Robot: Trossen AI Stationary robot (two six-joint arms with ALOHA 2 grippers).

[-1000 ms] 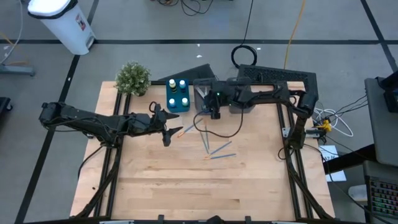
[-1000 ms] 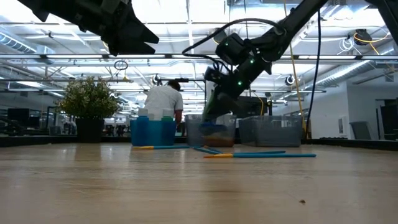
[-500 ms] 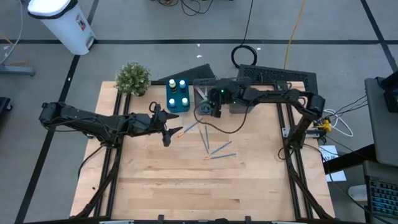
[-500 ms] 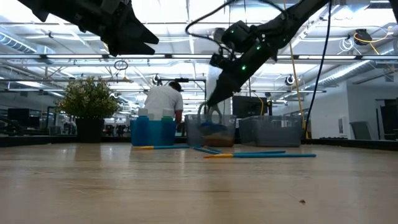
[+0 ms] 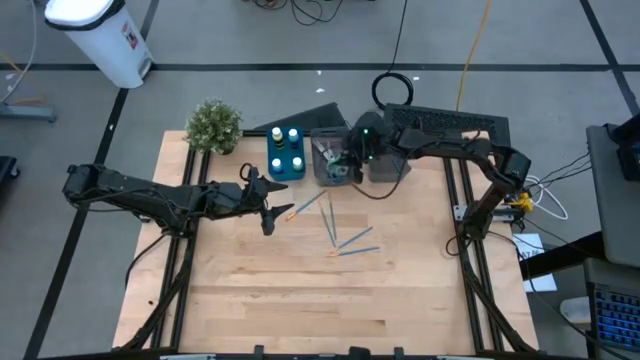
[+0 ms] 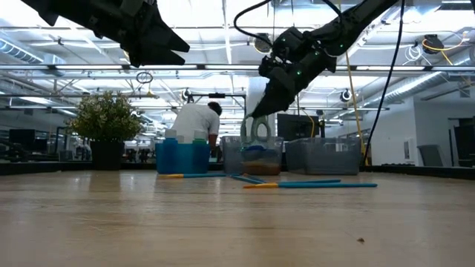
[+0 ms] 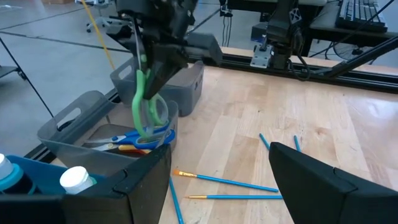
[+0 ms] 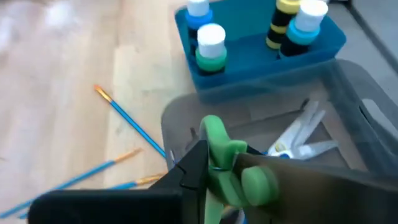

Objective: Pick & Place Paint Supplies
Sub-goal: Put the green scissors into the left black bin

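Observation:
My right gripper (image 7: 149,62) is shut on green-handled scissors (image 7: 144,99), which hang over a grey bin (image 5: 330,160). That bin holds other scissors with blue, red and yellow handles (image 7: 134,138). Beside it a blue bin (image 5: 287,152) holds small capped bottles (image 8: 261,31). Several thin blue brushes (image 5: 345,240) lie flat on the table. My left gripper (image 7: 236,186) hovers open above the table near one brush (image 5: 305,207), with nothing between its fingers. My right gripper pinches the green scissors between its two fingers by their handles. The fingers slant down from the table's far right. The scissors hang from them with the handle loops (image 7: 152,117) lowest, lifted clear, at about the grey bin's rim height.
A second grey bin (image 5: 385,165) stands right of the first. A small potted plant (image 5: 213,125) sits at the far left corner. A person shows in the room behind the table (image 6: 197,119). Bare wood fills the table's near half (image 5: 320,300).
My right gripper has risen and gone toward the table's far edge, rolling its wrist as it went. The green scissors have come up with it and now hang over the grey bin.

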